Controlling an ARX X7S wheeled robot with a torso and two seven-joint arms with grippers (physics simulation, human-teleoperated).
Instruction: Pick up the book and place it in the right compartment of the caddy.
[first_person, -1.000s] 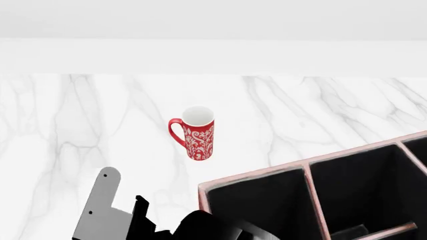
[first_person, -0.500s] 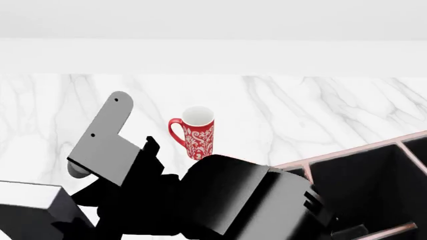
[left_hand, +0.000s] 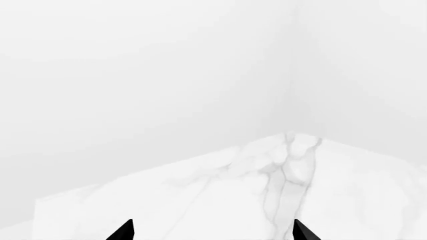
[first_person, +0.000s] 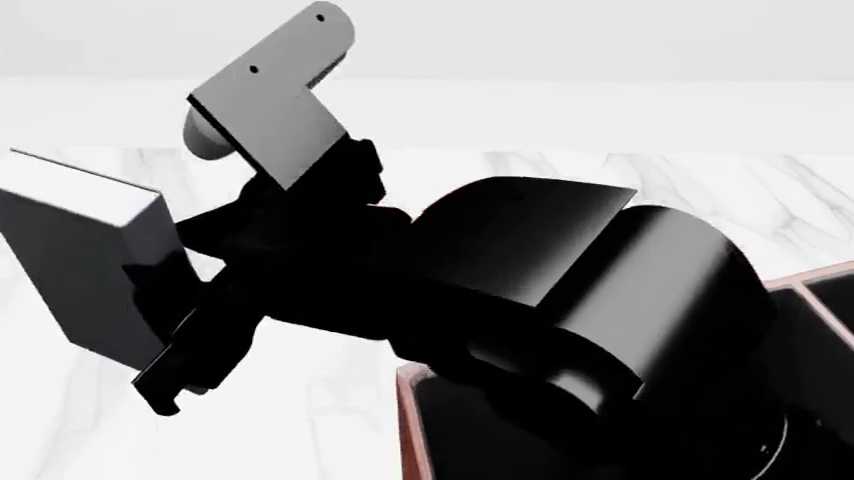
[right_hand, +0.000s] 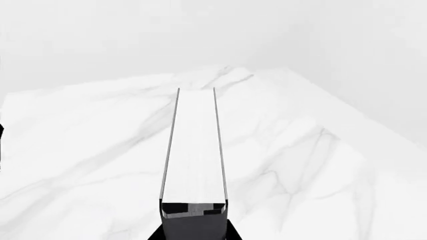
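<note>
Between the fingers of the right hand (right_hand: 193, 231) sits the book (right_hand: 194, 150), gripped at its near end so that its white page edges run straight away from the wrist camera, black covers showing as thin lines on either side. It is lifted clear of the desk (right_hand: 300, 165), whose white marble veining lies below it. From the head camera the book (first_person: 83, 262) shows at the left of the view as a tilted slab, grey on its broad face, raised high above the desk (first_person: 80, 420). Beside it a bulky black arm fills most of that view, topped by a grey bracket (first_person: 274, 85). Low at the right of the head view, partly hidden behind the arm, is the caddy (first_person: 412, 420): a pinkish rim corner, a reddish-brown wall and a dark interior are all that show. The left hand (left_hand: 212, 231) appears only as two black fingertips (left_hand: 123, 231) set well apart with nothing between them, pointing over bare marble toward a pale wall.
</note>
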